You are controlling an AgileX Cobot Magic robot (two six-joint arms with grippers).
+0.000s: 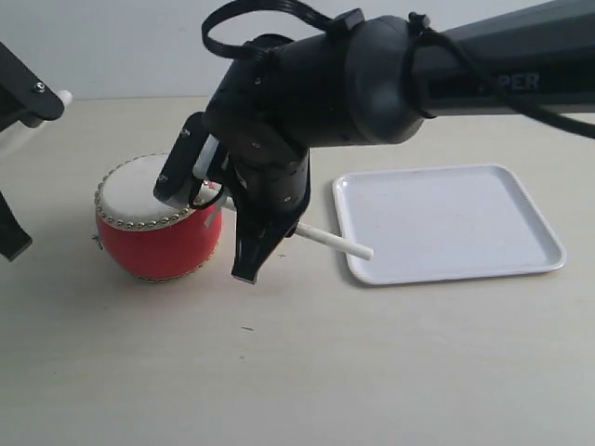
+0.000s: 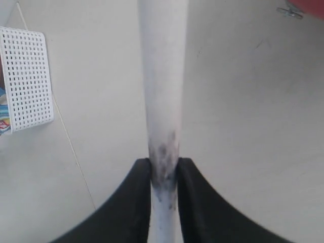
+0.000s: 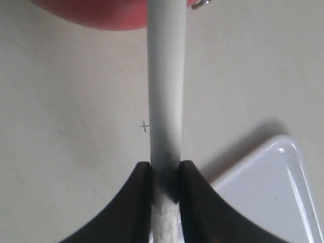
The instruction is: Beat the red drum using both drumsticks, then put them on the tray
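Note:
The red drum [image 1: 153, 228] stands left of centre on the table, its pale skin top facing up. My right gripper [image 1: 265, 237] hangs just to the right of the drum and is shut on a pale drumstick [image 1: 339, 243]. That stick's free end reaches over the near-left corner of the white tray [image 1: 456, 223]. In the right wrist view the black jaws [image 3: 165, 174] pinch the drumstick [image 3: 166, 76], which points toward the drum's red body [image 3: 101, 12]. My left gripper [image 2: 163, 172] is shut on the other drumstick [image 2: 163, 76], at its dark scuffed part. Only part of the left arm [image 1: 23, 98] shows at the exterior view's left edge.
A white perforated basket [image 2: 28, 78] sits on the table off to one side in the left wrist view. A corner of the tray [image 3: 273, 187] lies close beside the right gripper. The right arm's bulky black body [image 1: 372, 74] spans the scene above the drum and tray.

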